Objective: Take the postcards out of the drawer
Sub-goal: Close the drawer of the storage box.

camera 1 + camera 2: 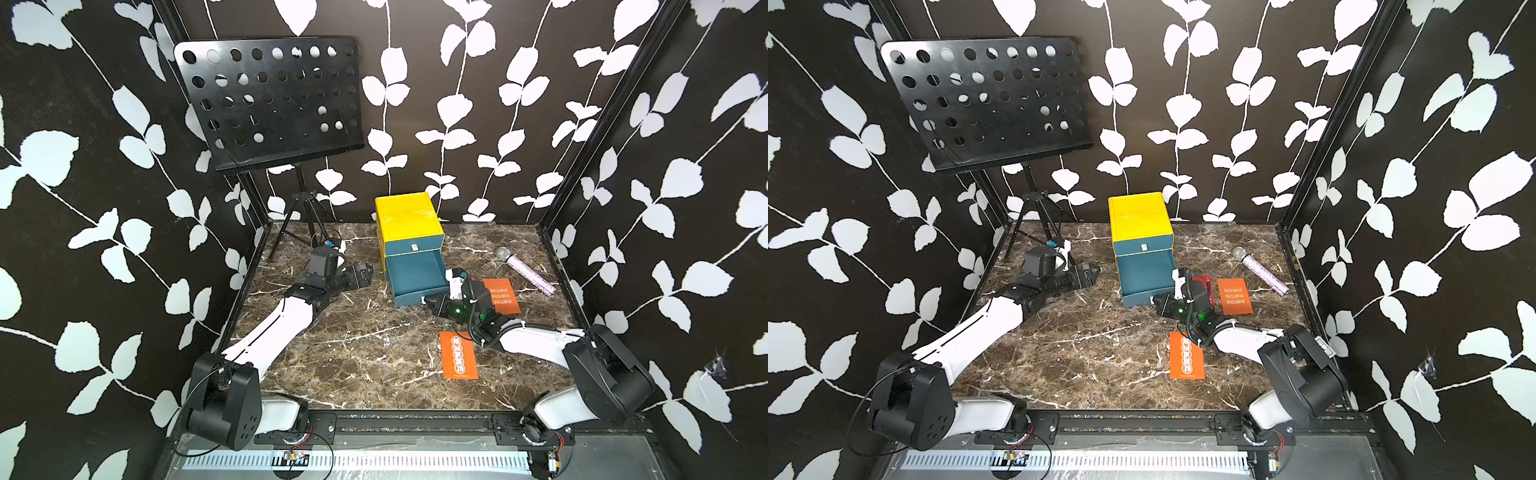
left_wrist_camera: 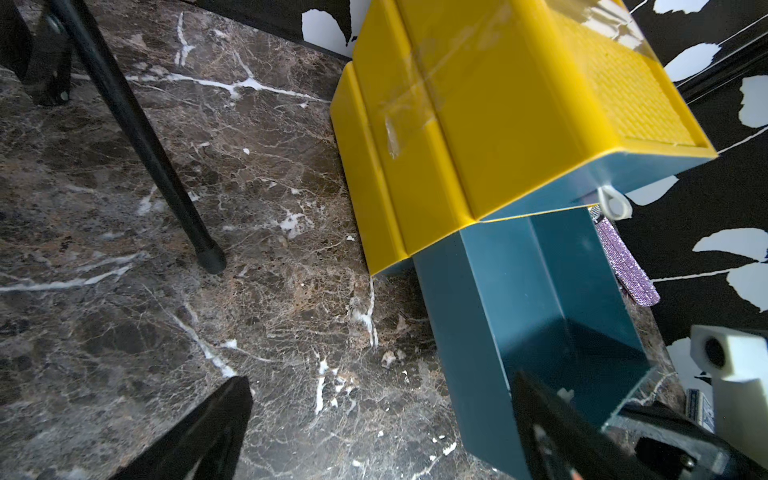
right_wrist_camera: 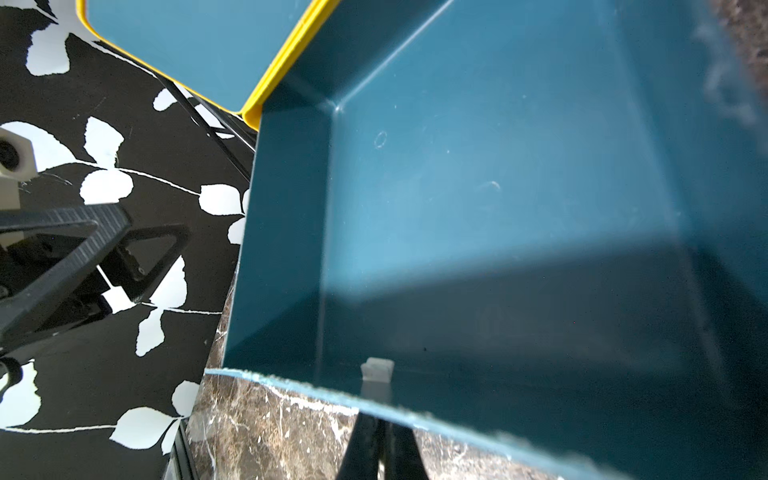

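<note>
**Drawer looks empty, a few thoughts on the handle bit**

Closest to the front edge, one orange postcard point(image 1: 458, 355) lies flat on the marble table point(image 1: 353, 353), apart from the other cards. Just behind it the right arm reaches across. The right gripper point(image 3: 380, 449) has its fingers pressed together right at the outside of the drawer point(image 3: 282, 232) front wall. A white nub point(image 3: 377, 370) pokes through that wall just above them, so I'd guess it's on the pull. The wall hides whether anything is actually pinched, though.

A red postcard point(image 1: 1204, 280) peeks out beside that wrist, and the orange FORTUNE postcard point(image 1: 505, 296) sits just past it. That's three out; if there are more, I can't see them, maybe they're under the arm. The drawer floor that shows is bare.

The left gripper point(image 2: 382, 378) is spread wide, holding nothing, beside the yellow cabinet point(image 1: 407, 218). Further back there's a glittery microphone point(image 1: 528, 270), and a music stand point(image 1: 270, 99) in the far corner.

My take: the cards are basically done, and the step in hand is moving the drawer by its pull.
- Go straight along the slide with no lifting or twisting, since that cabinet looks light and could skid.
- Keep the forearm high so it doesn't sweep the red and FORTUNE cards.
- The idle left gripper could brace the cabinet side.
</note>
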